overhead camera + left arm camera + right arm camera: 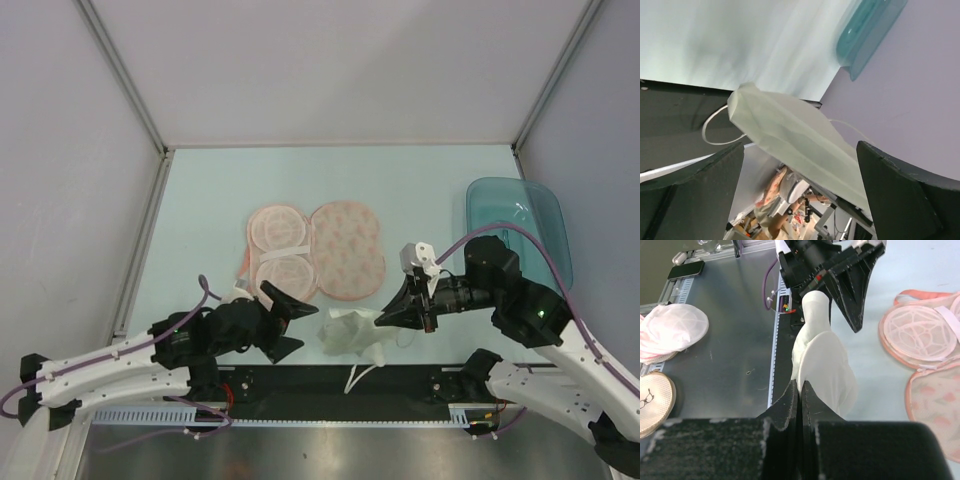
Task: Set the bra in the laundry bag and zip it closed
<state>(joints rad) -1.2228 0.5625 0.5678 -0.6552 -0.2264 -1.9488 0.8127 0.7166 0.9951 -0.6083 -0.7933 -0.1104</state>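
Top external view. EDITOR: Where does the bra (350, 333) sit, and who has it?

PHOTOGRAPHER: It hangs crumpled from the right gripper above the pale worktop (210, 210) at the near edge, with one thin strap trailing over the black strip in front of the arms. It is between the two arms and just short of the laundry bag (345, 250). The bag is spread open, one lobe showing its mesh lining, presumably so the garment can go straight in.

EDITOR: And the jaws?

PHOTOGRAPHER: The left gripper (308, 328) has its jaws spread wide and turned toward the bra's left side. In the left wrist view the white cloth fills the gap between its two dark fingers. The right gripper (800, 385) has its jaws pressed together, tips right at the bra's other edge (a thin fold is nipped there, the right wrist view shows).

EDITOR: Why that set-up?

PHOTOGRAPHER: My reading is that one arm steadies the soft cups from the right while the other lines up a wide bite, since limp fabric slumps and a strap can snag. The bag is unzipped with nothing inside, so the task looks barely begun. Carrying, folding shut and zipping all remain. A translucent teal tray (520, 215) stands well apart at the far right, out of play
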